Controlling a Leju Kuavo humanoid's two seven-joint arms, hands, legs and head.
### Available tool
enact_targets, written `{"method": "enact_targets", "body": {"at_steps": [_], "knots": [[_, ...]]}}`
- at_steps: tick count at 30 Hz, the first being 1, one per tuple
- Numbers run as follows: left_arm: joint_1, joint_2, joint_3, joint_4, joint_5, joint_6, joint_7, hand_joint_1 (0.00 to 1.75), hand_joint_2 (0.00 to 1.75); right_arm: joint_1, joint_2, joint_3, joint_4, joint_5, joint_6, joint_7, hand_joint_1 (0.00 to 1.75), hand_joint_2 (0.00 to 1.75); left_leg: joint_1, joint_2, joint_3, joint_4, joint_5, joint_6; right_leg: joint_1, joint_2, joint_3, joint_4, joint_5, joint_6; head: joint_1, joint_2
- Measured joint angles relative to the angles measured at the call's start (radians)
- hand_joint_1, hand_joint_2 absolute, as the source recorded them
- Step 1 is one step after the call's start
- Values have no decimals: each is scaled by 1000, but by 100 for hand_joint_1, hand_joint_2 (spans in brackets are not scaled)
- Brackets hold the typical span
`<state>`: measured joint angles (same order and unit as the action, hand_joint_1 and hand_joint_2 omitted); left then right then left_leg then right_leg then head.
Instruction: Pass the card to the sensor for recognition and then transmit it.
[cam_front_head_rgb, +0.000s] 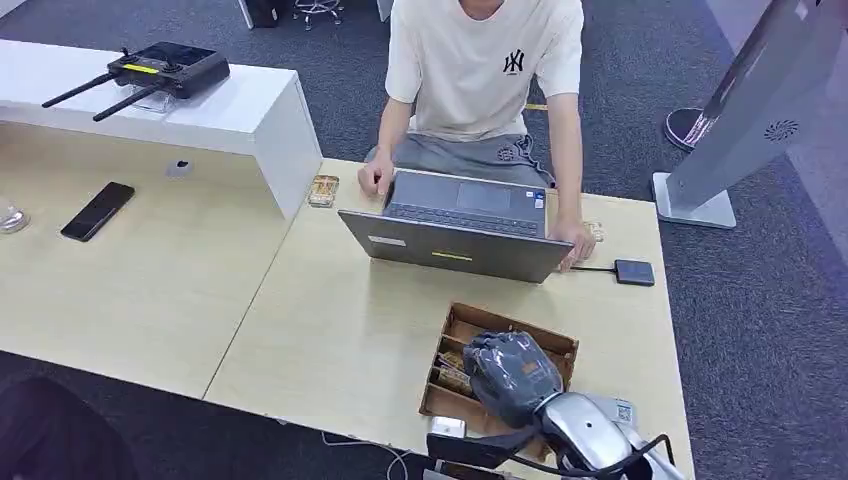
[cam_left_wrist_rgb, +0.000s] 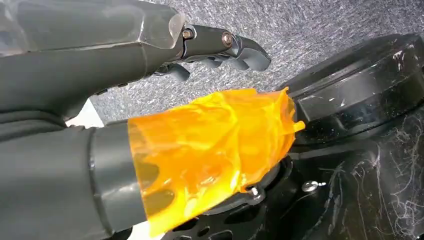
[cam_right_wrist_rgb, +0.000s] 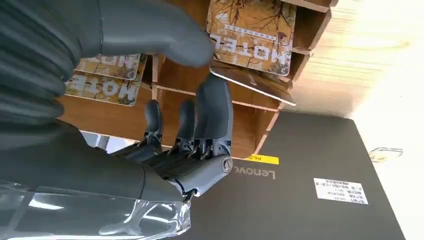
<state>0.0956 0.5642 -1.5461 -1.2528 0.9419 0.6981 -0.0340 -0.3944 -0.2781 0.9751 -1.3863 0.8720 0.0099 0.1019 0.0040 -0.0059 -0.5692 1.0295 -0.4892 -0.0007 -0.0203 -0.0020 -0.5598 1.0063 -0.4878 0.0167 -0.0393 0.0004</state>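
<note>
Right robot hand (cam_front_head_rgb: 510, 372) reaches into the wooden card box (cam_front_head_rgb: 556, 342) on the robot's side of the laptop (cam_front_head_rgb: 455, 245), thumb and fingers pinching a hotel card (cam_right_wrist_rgb: 252, 35). Left robot hand (cam_left_wrist_rgb: 220, 47) hangs over carpet, fingers curled on nothing. Black sensor (cam_front_head_rgb: 634, 272) lies on the bench (cam_front_head_rgb: 330, 330) beside the laptop.

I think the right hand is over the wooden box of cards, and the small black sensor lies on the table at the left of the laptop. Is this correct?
Not quite: the head view shows the sensor at the right of the laptop, by the person's hand. The right hand is indeed over the wooden box of cards.
</note>
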Motion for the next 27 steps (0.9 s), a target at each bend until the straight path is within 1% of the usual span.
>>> {"method": "enact_targets", "body": {"at_steps": [2,4,7,11,13,14,18,19,21,22,27], "knots": [[0,0,0,0,0,0,2,0,0,0,3,0,0,0,0,0,89,175,0,0,0,0,0,0,0,0,0,0,0,0,0,0],[0,0,0,0,0,0,2,0,0,0,6,0,2,-1,1,0,91,175,0,0,0,0,0,0,0,0,0,0,0,0,0,0],[0,0,0,0,-1,0,3,0,0,0,9,0,4,-3,0,0,84,175,0,0,0,0,0,0,0,0,0,0,0,0,0,0],[0,0,0,0,3,0,3,0,0,0,11,0,4,-3,1,0,82,175,0,0,0,0,0,0,0,0,0,0,0,0,0,0],[0,-1,0,0,3,0,2,0,0,0,11,0,4,-6,1,-1,77,175,0,0,0,0,0,0,0,0,0,0,0,0,0,0],[0,-1,0,0,3,0,2,0,0,0,11,0,4,-6,1,-2,86,175,0,0,0,0,0,0,0,0,0,0,0,0,0,0],[0,-2,0,0,5,0,2,0,0,0,13,0,4,-9,1,-2,84,175,0,0,0,0,0,0,0,0,0,0,0,0,0,0],[0,-2,0,0,5,0,2,0,0,0,13,0,4,-10,1,-2,80,175,0,0,0,0,0,0,0,0,0,0,0,0,0,0],[0,-3,0,0,4,0,2,0,0,0,16,0,4,-10,1,-2,80,175,0,0,0,0,0,0,0,0,0,0,0,0,0,0],[0,-3,0,0,3,0,2,0,0,0,16,0,5,-11,1,-2,77,175,0,0,0,0,0,0,0,0,0,0,0,0,0,0],[0,-3,0,0,-23,0,11,0,0,0,22,0,6,-12,1,-3,80,175,0,0,0,0,0,0,0,0,0,0,0,0,0,0]]}}
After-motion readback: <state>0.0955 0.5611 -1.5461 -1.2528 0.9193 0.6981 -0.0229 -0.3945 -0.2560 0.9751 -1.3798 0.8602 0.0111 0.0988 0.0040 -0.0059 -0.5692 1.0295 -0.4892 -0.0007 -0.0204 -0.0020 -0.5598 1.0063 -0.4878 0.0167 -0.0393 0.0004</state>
